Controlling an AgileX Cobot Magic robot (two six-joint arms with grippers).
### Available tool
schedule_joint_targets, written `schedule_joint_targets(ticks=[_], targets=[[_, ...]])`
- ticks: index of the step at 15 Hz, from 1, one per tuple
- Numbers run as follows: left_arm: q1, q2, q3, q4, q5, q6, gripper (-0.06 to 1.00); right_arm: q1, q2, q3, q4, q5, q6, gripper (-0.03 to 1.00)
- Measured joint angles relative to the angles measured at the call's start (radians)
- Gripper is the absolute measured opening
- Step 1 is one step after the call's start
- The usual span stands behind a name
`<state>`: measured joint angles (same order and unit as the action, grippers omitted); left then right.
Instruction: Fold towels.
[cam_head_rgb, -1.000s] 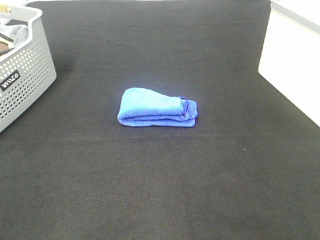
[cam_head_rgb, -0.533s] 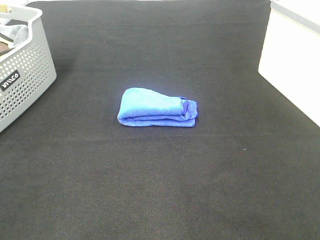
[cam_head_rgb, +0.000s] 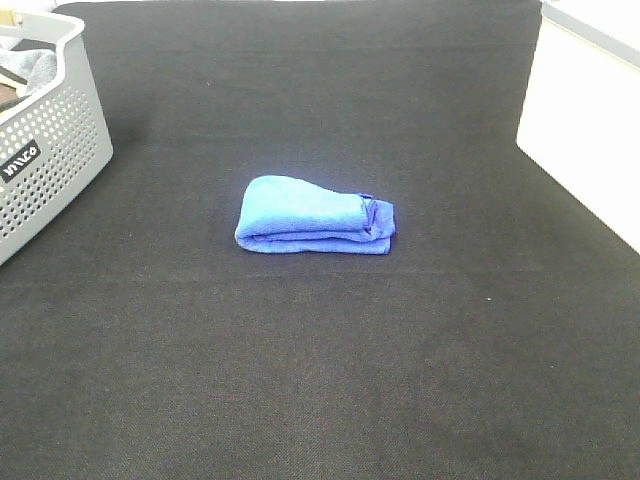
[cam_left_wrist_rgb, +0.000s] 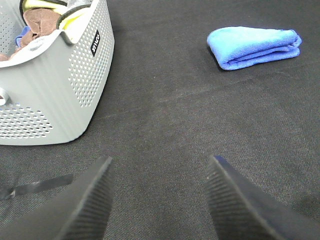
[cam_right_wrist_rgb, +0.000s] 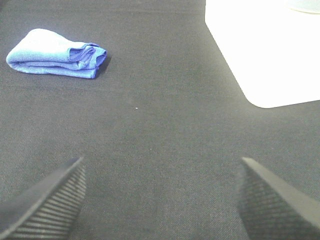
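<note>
A blue towel (cam_head_rgb: 314, 217) lies folded into a small bundle in the middle of the black table. It also shows in the left wrist view (cam_left_wrist_rgb: 255, 46) and in the right wrist view (cam_right_wrist_rgb: 55, 60). My left gripper (cam_left_wrist_rgb: 160, 200) is open and empty, high over the table, well short of the towel. My right gripper (cam_right_wrist_rgb: 160, 200) is open and empty, also well away from the towel. Neither gripper shows in the exterior high view.
A grey perforated basket (cam_head_rgb: 40, 150) holding more towels stands at the table's left edge; in the left wrist view (cam_left_wrist_rgb: 55, 85) brown and yellow cloths show inside. A white surface (cam_head_rgb: 585, 120) borders the table on the right, also in the right wrist view (cam_right_wrist_rgb: 265, 50).
</note>
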<state>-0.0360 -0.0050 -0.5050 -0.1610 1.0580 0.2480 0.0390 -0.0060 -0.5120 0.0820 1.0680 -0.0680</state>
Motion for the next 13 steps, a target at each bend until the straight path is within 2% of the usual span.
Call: schedule_joint_targets(ticks=[13], targets=[[0.0, 0.0, 0.0, 0.0, 0.0, 0.0, 0.54, 0.0, 0.0, 0.005, 0.006, 0.0, 0.0, 0.77]])
